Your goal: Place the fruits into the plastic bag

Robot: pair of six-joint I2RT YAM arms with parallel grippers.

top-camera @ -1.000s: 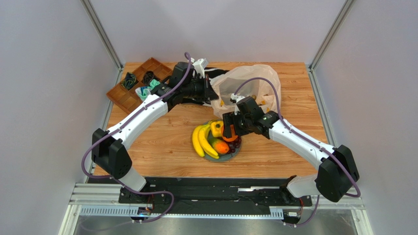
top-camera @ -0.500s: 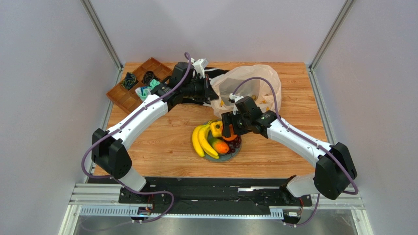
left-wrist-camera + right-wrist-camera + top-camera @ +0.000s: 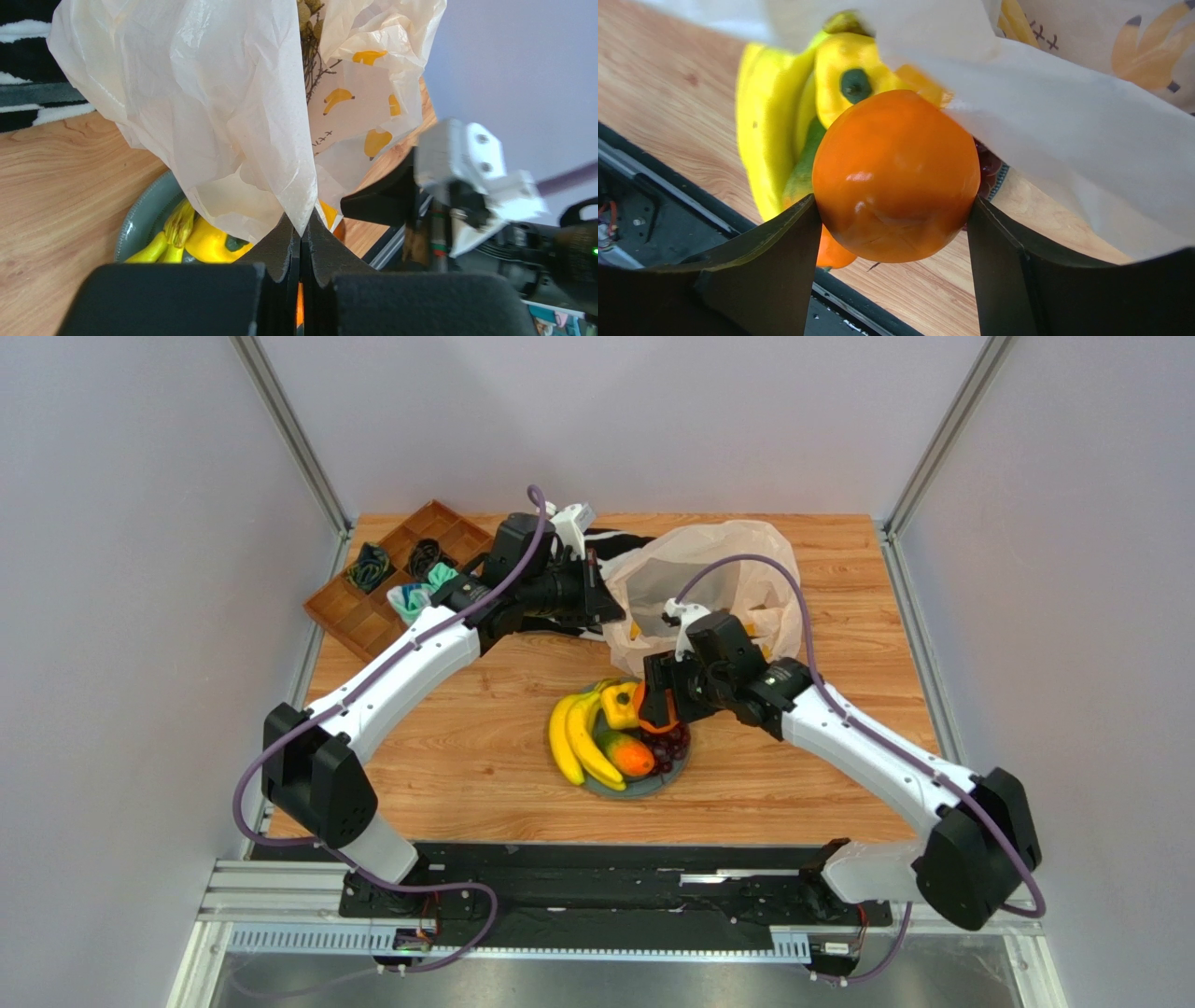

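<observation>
My right gripper (image 3: 896, 231) is shut on the round orange (image 3: 896, 175) and holds it above the grey plate (image 3: 671, 773), near the bag's mouth; the orange also shows in the top view (image 3: 654, 703). My left gripper (image 3: 302, 241) is shut on the rim of the plastic bag (image 3: 210, 105) and holds its mouth up; the bag lies at the back of the table (image 3: 709, 588). On the plate lie the bananas (image 3: 572, 739), the small yellow fruit (image 3: 617, 706), the orange-green fruit (image 3: 631, 755) and dark grapes (image 3: 673, 745).
A wooden compartment tray (image 3: 393, 574) with small items stands at the back left. A zebra-striped cloth (image 3: 28, 77) lies under the bag behind the left gripper. The black base rail (image 3: 603, 875) runs along the near table edge.
My right gripper, shut on the orange, has hardly moved. The left arm has not moved.
</observation>
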